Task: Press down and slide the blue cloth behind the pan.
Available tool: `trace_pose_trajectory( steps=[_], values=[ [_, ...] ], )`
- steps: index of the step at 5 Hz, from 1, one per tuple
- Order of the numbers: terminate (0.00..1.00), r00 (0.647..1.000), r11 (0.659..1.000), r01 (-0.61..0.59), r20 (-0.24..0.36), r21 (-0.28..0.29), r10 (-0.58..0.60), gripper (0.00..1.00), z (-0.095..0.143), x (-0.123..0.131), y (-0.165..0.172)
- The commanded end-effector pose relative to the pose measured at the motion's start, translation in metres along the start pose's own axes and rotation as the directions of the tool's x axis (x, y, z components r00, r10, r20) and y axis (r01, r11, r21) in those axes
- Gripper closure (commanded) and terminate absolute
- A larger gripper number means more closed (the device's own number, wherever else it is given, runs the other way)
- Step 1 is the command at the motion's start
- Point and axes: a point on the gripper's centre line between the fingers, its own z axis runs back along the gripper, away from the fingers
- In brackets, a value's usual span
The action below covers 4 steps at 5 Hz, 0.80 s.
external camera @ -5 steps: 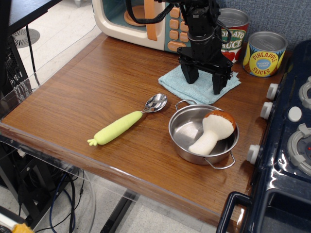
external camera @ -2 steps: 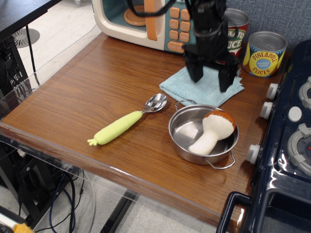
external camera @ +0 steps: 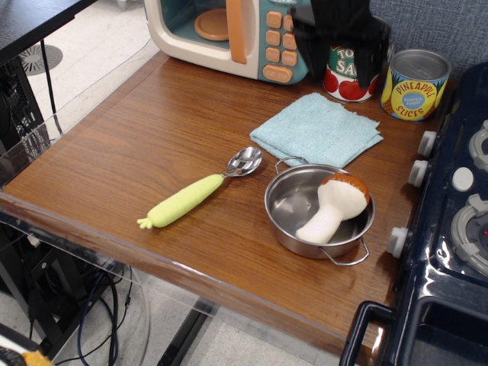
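Although the black hand [external camera: 338,61] hangs high at the top edge of the view with its two dark fingers [external camera: 305,55] spread apart and pinching nothing, it is clear of everything on the desk, so any trouble would come from how it comes down again. It sits in front of the red-labelled tomato sauce tin can [external camera: 347,72] and just beside the cream and teal toy microwave with orange buttons [external camera: 229,34]; a careless swing could knock the can over or clip the microwave. Below and in front of the hand lies the light blue folded terry cloth [external camera: 318,130], roughly square, soft and fuzzy, flat on the brown wooden desk [external camera: 137,145], its layered corners fanned slightly at the right edge. It rests directly behind the small round shiny steel pan with thin wire loop handles [external camera: 319,210], its near corner just beside the pan's rear handle, so the slide looks to me essentially complete. If the hand pressed again and dragged forward, the cloth could bunch against that handle, ride over the rim, or shove the pan, which holds a plush mushroom with a brown cap and white stem [external camera: 335,204]. Too light a press would let the fingers skate over the pile and unfold a layer. To the right stands a yellow pineapple slices tin can [external camera: 415,85], well clear, and to the left lies a steel spoon with a lime-green handle [external camera: 202,191], out of the cloth's way.
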Motion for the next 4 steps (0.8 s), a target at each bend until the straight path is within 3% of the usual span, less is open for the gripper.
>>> trace_pose_trajectory(
  steps=[1, 3, 4],
  values=[
    [0.00, 0.999, 1.000, 0.005, 0.048, 0.018, -0.006, 0.00, 0.0346, -0.0144, -0.0010],
    [0.00, 0.999, 1.000, 0.005, 0.048, 0.018, -0.006, 0.00, 0.0346, -0.0144, -0.0010],
    [1.00, 0.999, 1.000, 0.005, 0.048, 0.018, -0.006, 0.00, 0.0346, -0.0144, -0.0010]
  ],
)
